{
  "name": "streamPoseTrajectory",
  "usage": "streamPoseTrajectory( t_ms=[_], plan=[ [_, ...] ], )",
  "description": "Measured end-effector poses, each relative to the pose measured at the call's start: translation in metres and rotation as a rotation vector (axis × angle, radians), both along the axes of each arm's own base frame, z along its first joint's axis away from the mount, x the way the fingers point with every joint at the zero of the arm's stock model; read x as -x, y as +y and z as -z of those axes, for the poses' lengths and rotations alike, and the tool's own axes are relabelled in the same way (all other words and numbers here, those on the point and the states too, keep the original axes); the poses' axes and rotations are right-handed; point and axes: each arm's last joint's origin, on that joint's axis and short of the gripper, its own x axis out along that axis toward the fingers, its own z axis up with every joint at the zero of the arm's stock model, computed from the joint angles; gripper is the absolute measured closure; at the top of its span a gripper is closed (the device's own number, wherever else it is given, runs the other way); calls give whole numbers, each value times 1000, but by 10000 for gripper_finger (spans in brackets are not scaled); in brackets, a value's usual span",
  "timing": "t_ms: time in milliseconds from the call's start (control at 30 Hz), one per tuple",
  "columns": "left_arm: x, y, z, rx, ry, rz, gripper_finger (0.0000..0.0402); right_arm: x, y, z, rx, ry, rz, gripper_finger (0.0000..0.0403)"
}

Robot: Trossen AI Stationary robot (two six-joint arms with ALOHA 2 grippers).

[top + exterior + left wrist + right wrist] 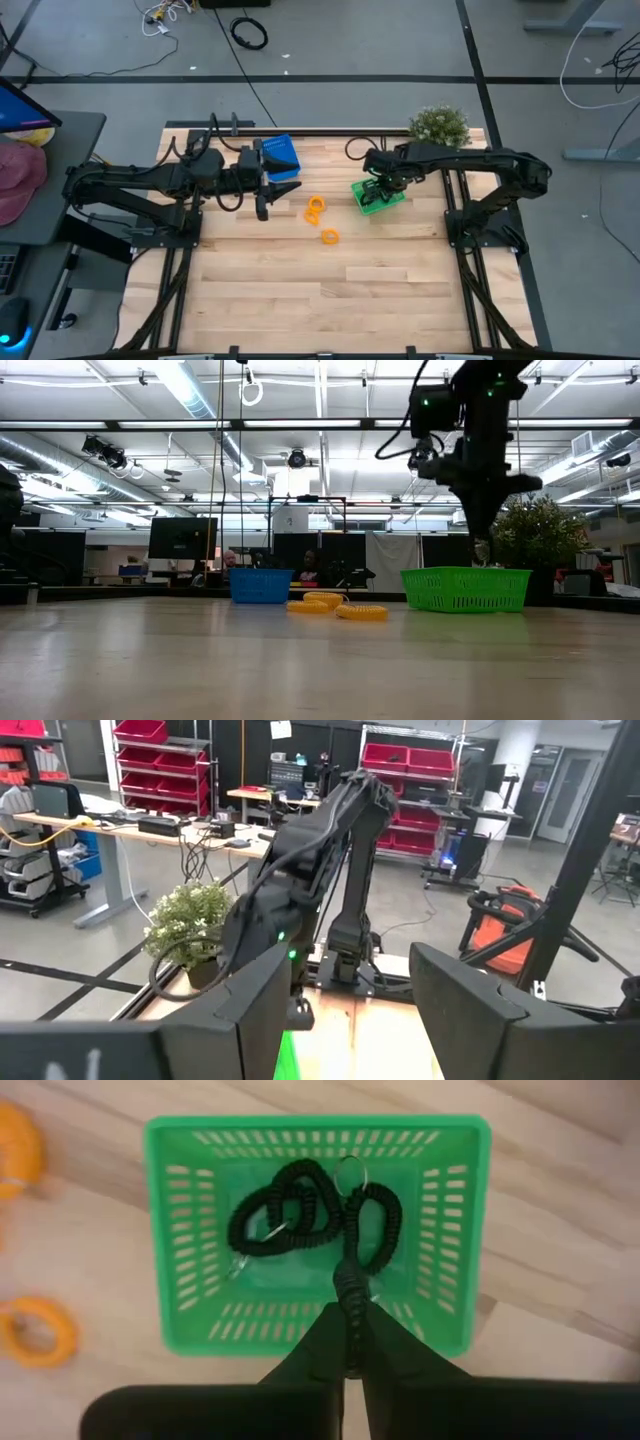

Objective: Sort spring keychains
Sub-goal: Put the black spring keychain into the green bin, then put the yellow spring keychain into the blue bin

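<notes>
Right gripper [350, 1342] is hanging over the green slotted plastic basket [455, 1230], pinching a black coiled spring keychain [349, 1285] (others are lying inside) | left gripper [264, 205] is waiting wide, empty, beside the blue plastic basket [281, 157] | orange coiled spring keychains [316, 208] are lying frame-centre on the wooden table [300, 290].

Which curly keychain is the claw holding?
A black keychain, pinched in the shut right claw above the green basket. Other black ones lie inside; the orange ones lie on the table.
</notes>
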Motion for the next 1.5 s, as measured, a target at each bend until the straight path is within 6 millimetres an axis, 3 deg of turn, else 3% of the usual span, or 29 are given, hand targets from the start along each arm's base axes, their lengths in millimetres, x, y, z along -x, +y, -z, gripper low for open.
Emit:
streamPoseTrajectory(
  t_ms=[300,633,800,1233,1367,1500],
  plan=[
    [0,0,1,-1,8,0,193,6,-10,27,10,-28,45,392],
    [0,0,1,-1,14,0,193,6,-19,32,33,-73,47,379],
    [0,0,1,-1,14,0,193,5,-18,32,21,-78,41,332],
    [0,0,2,-1,16,0,193,5,-14,29,-85,-132,-11,140],
    [0,0,7,-4,71,0,193,10,-10,15,-134,-208,-31,121],
    [1,0,12,0,128,0,194,22,-2,-12,-187,-367,-50,130]
  ],
)
